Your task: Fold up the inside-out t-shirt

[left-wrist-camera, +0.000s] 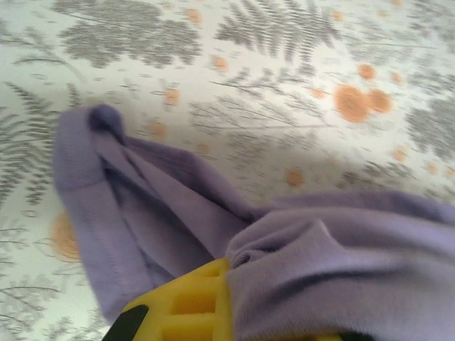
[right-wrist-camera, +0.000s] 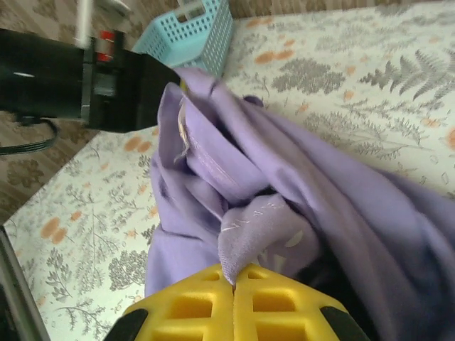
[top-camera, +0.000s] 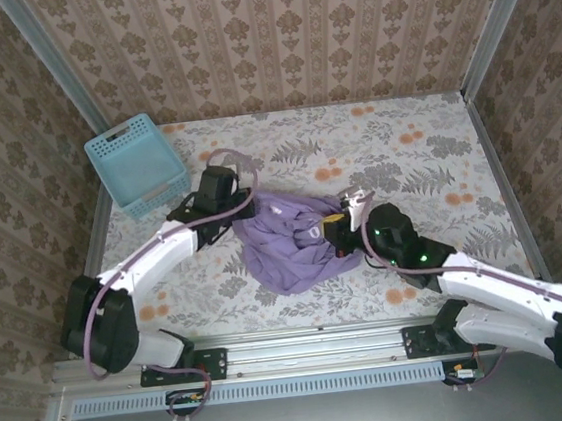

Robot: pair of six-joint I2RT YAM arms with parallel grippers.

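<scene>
Tee [top-camera: 289, 242] sits bunched up mid-tabletop [top-camera: 433, 124], strung between the two arms. Left jaws are pinched shut on its left edge, and right jaws are clamped on a fold at its right side. Basket [top-camera: 136, 165] sits back-left.

Left tool [left-wrist-camera: 225, 293] clamps the bunched lavender t-shirt [left-wrist-camera: 341, 270].

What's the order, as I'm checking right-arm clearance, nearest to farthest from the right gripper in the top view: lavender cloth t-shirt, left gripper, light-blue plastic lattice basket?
1. Lavender cloth t-shirt, pinched in the right gripper.
2. Left gripper, across the shirt, leftward.
3. Light-blue plastic lattice basket, far-left corner.
</scene>
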